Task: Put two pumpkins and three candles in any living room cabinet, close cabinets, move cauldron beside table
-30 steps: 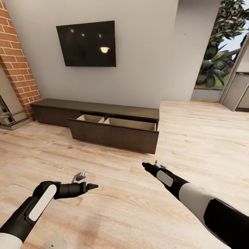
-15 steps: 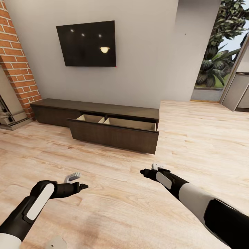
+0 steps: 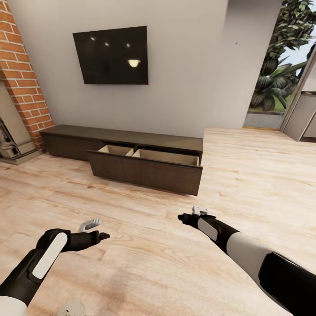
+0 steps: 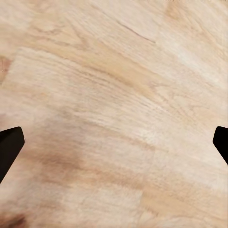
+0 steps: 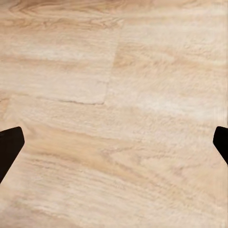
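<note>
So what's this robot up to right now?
It is facing a low dark cabinet under a wall TV, with one drawer pulled out. Both arms hang over the wood floor; the left gripper and the right gripper are open and hold nothing.

I can read no text, labels, brands, numbers or signs anywhere: none on the cabinet point(image 3: 131, 158), the television point(image 3: 111, 55), the walls, the floor or my arms.
</note>
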Available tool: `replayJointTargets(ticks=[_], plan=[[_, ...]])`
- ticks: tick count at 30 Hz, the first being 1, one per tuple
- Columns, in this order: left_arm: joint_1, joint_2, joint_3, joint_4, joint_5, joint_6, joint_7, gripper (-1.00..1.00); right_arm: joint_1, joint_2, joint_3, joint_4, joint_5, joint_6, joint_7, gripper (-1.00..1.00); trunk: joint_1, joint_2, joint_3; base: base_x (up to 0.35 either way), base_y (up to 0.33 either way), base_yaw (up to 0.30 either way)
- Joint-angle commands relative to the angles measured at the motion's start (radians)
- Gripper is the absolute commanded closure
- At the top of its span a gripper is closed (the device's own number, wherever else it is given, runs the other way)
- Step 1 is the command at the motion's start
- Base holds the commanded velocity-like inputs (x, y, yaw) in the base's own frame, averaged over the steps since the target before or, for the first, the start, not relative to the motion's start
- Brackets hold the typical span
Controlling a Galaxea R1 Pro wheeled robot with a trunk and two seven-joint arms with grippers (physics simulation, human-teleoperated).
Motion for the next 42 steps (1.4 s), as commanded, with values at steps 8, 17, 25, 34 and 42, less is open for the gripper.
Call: replayJointTargets(ticks=[8, 17, 25, 34, 42], plan=[[-0.001, 0.001, -0.002, 0.002, 0.005, 0.001, 0.006, -1.00, -0.001, 0.003, 0.010, -0.004, 0.141, -0.002, -0.015, -1.00, 0.000, 0.000, -0.008, 0.000, 0.000, 0.209], [-0.001, 0.004, -0.001, 0.002, 0.004, 0.001, 0.006, -1.00, -0.001, 0.010, 0.010, -0.004, 0.154, 0.000, -0.016, -1.00, 0.000, 0.000, -0.017, 0.000, 0.000, 0.217], [-0.001, 0.004, 0.043, 0.001, 0.005, 0.005, 0.004, -1.00, -0.001, 0.025, 0.010, -0.004, 0.156, 0.002, -0.016, -1.00, -0.001, 0.000, -0.018, 0.000, 0.000, 0.212], [0.006, 0.005, 0.094, 0.003, -0.002, 0.007, 0.009, -1.00, -0.001, 0.045, 0.014, -0.004, 0.159, -0.003, -0.017, -1.00, -0.005, 0.002, 0.006, 0.000, 0.000, 0.162], [0.007, 0.003, 0.111, 0.004, -0.001, 0.009, 0.010, -1.00, -0.001, 0.045, 0.014, -0.004, 0.161, -0.007, -0.016, -1.00, -0.009, 0.004, 0.033, 0.000, 0.000, 0.004]])
